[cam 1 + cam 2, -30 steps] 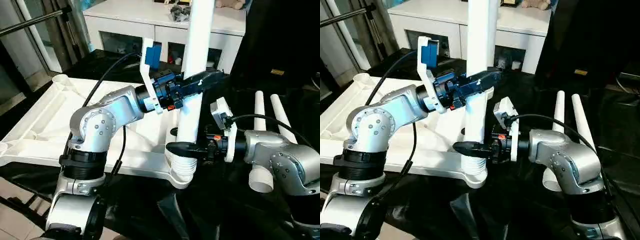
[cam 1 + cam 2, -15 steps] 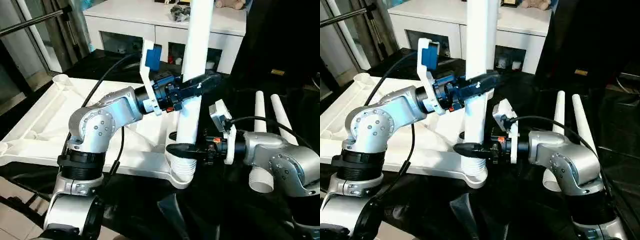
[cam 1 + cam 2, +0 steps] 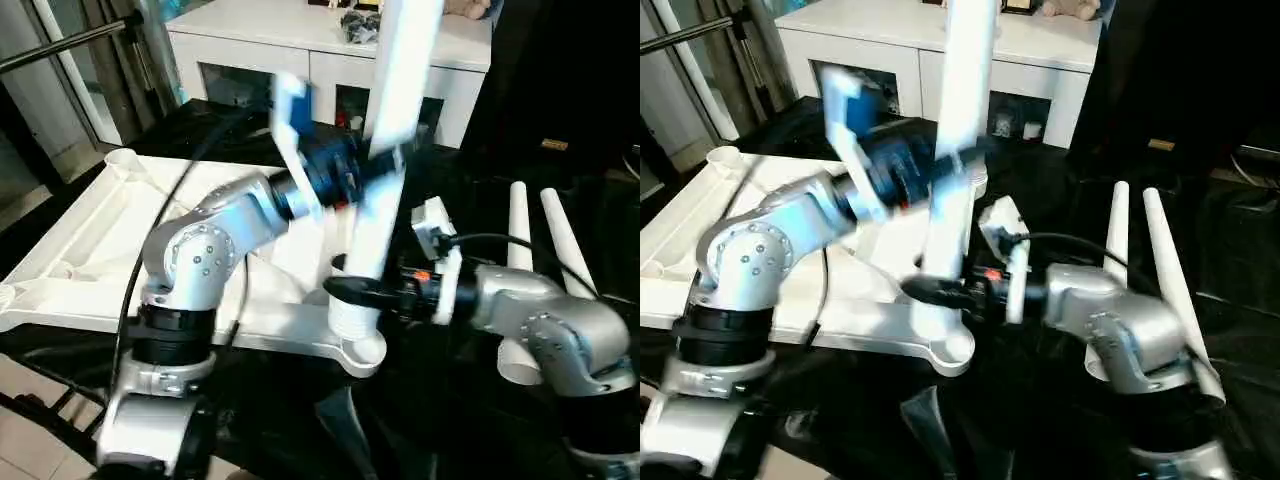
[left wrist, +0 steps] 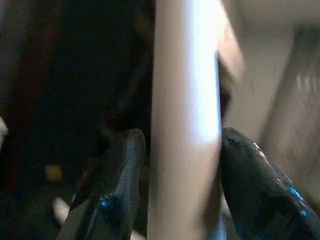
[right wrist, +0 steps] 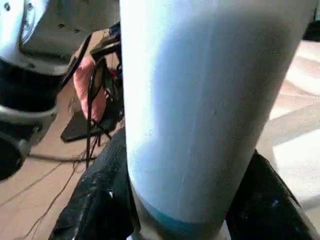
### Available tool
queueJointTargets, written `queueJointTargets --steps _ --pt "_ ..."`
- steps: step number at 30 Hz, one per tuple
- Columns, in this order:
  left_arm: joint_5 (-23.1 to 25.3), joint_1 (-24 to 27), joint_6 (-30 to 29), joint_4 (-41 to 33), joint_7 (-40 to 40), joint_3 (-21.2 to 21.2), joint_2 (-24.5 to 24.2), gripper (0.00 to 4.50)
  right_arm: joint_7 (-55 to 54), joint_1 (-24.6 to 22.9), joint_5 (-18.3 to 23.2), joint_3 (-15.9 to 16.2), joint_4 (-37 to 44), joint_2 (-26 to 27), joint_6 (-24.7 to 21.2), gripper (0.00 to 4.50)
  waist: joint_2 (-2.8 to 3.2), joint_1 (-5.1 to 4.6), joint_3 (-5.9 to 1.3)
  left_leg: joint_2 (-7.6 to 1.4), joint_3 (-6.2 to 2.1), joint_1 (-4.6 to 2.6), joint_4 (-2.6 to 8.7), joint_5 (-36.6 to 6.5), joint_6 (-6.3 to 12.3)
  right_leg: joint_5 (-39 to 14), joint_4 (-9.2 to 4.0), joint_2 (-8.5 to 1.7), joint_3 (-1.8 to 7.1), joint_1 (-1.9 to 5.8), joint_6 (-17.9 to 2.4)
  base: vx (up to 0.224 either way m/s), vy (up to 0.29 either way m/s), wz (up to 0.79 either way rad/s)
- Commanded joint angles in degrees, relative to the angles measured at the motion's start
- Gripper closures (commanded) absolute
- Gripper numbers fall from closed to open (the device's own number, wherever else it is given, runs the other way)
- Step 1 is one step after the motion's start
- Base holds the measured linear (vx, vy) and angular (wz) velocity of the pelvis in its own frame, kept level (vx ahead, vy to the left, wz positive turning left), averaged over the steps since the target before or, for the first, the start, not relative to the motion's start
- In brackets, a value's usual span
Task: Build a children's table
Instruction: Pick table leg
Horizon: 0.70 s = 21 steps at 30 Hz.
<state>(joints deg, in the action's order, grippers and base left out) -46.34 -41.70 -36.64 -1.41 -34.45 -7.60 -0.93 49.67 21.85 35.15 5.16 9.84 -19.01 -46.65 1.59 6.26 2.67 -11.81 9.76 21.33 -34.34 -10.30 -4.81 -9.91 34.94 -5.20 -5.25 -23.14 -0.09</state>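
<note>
Leg (image 3: 385, 180) stands between both grippers' fingers (image 4: 255, 185), slightly tilted

I note white tabletop (image 3: 80, 240), white legs (image 3: 390, 150), black fingers (image 4: 120, 190), silver forearms (image 3: 225, 225), black cloth (image 3: 450, 400).

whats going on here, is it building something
Yes, a children's table. The white tabletop lies upside down, and one white leg is just out of its near corner socket, leaning slightly. The left gripper holds the leg higher up, the right gripper just above the socket. Two more legs lie on the dark cloth beside the right arm.
</note>
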Motion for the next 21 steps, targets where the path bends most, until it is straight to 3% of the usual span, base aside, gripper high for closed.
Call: queueJointTargets --steps 1,4,7,9,10,14,16,18,21 --pt "-1.8 -0.6 1.8 -0.3 3.2 -3.5 0.6 2.00 -1.6 -0.2 0.3 -2.0 0.1 0.6 1.8 2.60 -0.82 0.01 -3.97 -0.66 0.05 0.00 3.51 -8.8 0.64 -13.6 -4.49 -2.59 2.41 3.60 -9.1 0.000 0.000 0.00" --pt "-3.1 0.4 1.9 -0.9 2.2 -5.2 -0.5 2.00 -4.7 -0.7 0.2 -3.6 -0.1 2.7 3.4 2.60 -0.56 0.00 -3.95 -0.64 -0.03 -0.13 3.67 -9.2 0.70 -15.3 -4.65 -2.50 2.35 3.34 -7.8 0.000 0.000 0.00" --pt "-0.8 4.0 1.5 -3.3 -3.4 -2.8 -5.3 2.00 -9.0 -1.1 -1.6 -5.3 -0.5 4.5 5.6 2.60 -0.33 -0.07 -3.99 -0.80 -0.25 -0.34 3.99 -9.1 0.03 -15.4 -4.40 -2.49 2.38 3.11 -7.1 0.000 0.000 0.00" --pt "2.7 7.7 1.4 -5.8 -9.9 1.7 -10.9 2.00 -12.2 -1.6 -4.3 -5.6 -1.0 4.8 7.6 2.60 -0.37 -0.36 -3.86 -0.90 -0.20 -0.55 4.19 -9.6 -0.46 -15.4 -4.54 -2.35 2.48 2.89 -6.8 0.000 0.000 0.00" --pt "5.4 10.2 1.8 -7.6 -13.7 5.1 -15.0 2.00 -13.9 -2.0 -6.6 -5.2 -1.1 4.5 9.1 2.60 -0.01 -0.37 -3.87 -0.94 -0.37 -0.54 4.38 -9.8 -1.00 -15.8 -4.34 -2.46 2.50 2.93 -6.4 0.000 0.000 0.00" --pt "8.0 14.4 2.6 -10.1 -19.1 9.4 -20.8 2.00 -16.3 -2.9 -8.8 -4.6 -0.3 4.2 9.3 2.60 0.50 -0.87 -3.63 -0.85 -0.07 -0.90 4.52 -12.0 -2.14 -15.2 -4.25 -2.23 2.79 2.70 -7.0 0.000 0.000 0.00" --pt "10.6 17.0 3.7 -11.4 -22.7 13.3 -25.3 2.00 -18.2 -3.8 -10.0 -4.2 1.0 4.2 9.5 2.60 0.34 -1.03 -3.53 -0.86 -0.18 -0.70 4.74 -12.7 -2.16 -15.1 -4.11 -2.26 2.85 2.91 -7.1 0.000 0.000 0.00" --pt "17.9 20.1 8.4 -11.8 -27.9 20.4 -31.7 2.00 -20.4 -4.8 -9.8 -5.0 2.0 5.3 9.2 2.60 0.47 -1.22 -3.33 -0.79 -0.39 -0.79 4.99 -14.5 -1.99 -18.1 -4.69 -2.37 2.87 2.80 -6.0 0.000 0.000 0.00" --pt "25.4 22.6 13.1 -9.8 -31.8 27.2 -36.4 2.00 -22.3 -5.8 -8.9 -6.0 2.7 6.7 8.6 2.60 0.53 -1.86 -3.21 -0.72 -0.35 -0.91 5.18 -15.7 -2.14 -21.2 -4.91 -2.30 3.06 2.62 -4.1 0.000 0.000 0.00"
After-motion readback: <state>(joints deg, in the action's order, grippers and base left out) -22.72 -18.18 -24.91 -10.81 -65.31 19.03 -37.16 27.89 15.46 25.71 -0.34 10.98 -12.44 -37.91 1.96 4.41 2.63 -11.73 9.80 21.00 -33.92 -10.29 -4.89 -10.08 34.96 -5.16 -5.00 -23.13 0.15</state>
